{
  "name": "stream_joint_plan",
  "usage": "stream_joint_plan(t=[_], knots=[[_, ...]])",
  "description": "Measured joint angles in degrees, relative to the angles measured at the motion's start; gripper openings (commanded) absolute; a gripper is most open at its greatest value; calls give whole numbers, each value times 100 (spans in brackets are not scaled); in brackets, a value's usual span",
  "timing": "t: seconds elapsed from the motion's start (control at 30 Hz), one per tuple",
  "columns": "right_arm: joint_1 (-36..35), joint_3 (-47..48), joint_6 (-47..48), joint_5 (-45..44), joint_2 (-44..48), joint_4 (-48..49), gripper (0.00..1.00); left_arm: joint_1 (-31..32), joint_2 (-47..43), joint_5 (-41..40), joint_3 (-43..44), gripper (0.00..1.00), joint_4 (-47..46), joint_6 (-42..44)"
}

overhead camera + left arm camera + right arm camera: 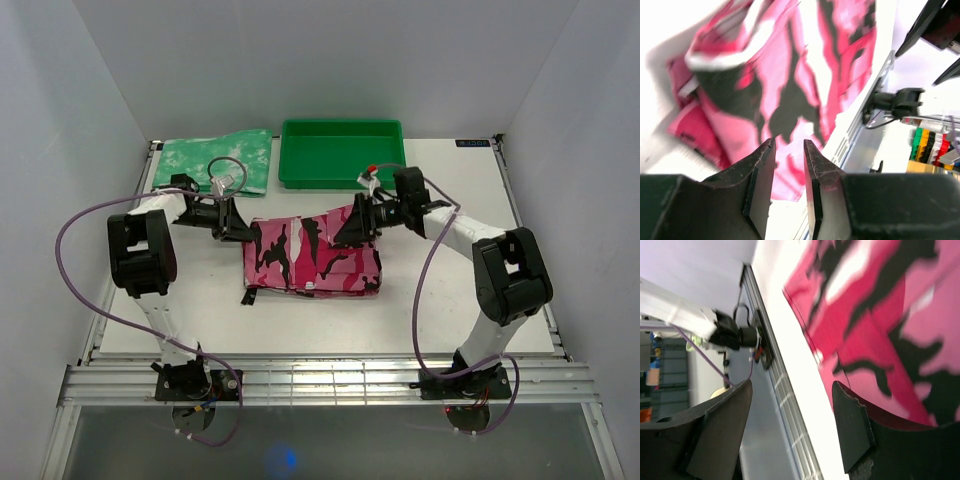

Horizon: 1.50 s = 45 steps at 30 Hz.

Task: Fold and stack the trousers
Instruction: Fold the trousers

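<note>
Well, starting at the left, a mottled green-and-white cloth (215, 160) lies folded at the far left corner of the table (200, 310), right beside the green tray. Just in front of it the left gripper (243, 232) hangs at the upper left corner of the trousers (312, 258). Its wrist view shows the fingers (759, 185) drawn near to each other with only a narrow slot between them. Nothing is pinched in that slot; the camouflage cloth lies beyond the tips, not between them.

The trousers sit in the middle of the table as a folded, roughly rectangular bundle of pink, white and black, lying flat, with a dark bit poking out at the lower left corner.

Behind them, at the far edge, stands a green tray (340, 155) — apart from the trousers.

To the right, the right gripper (352, 230) hovers over the upper right part of the bundle. Its fingers (852, 425) are spread wide and hold nothing. From its wrist view, bare table and a metal rail (785, 390) show through the gap — the cloth lies off to one side, running behind one fingertip.
</note>
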<state>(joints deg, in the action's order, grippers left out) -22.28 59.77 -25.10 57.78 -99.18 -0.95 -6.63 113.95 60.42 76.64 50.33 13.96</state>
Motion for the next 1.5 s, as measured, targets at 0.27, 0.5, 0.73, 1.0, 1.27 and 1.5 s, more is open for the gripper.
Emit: stream_joint_plan(t=[0.27,0.5,0.73,1.0,1.27,1.5], knots=[[442,1261,-70,-157,-850,590,73,129,118,188,24,42,-1574,-1711],[667,1502,417,-393,-2310,245,73,149,1250,208,269,42,-2358,-2702],[610,2315,800,-691,-2312,-181,80,199,1687,-203,1742,50,-2048,-2376],[621,1392,870,-1377,66,-715,90,101,-354,-1709,837,98,-1464,-1405],[715,-678,118,-2232,2081,-994,90,-317,-2518,-2315,-1001,98,-1119,-2035],[1056,-1134,-656,-2898,1961,-1735,90,-437,-2277,-2741,-2052,98,-1207,-2450]])
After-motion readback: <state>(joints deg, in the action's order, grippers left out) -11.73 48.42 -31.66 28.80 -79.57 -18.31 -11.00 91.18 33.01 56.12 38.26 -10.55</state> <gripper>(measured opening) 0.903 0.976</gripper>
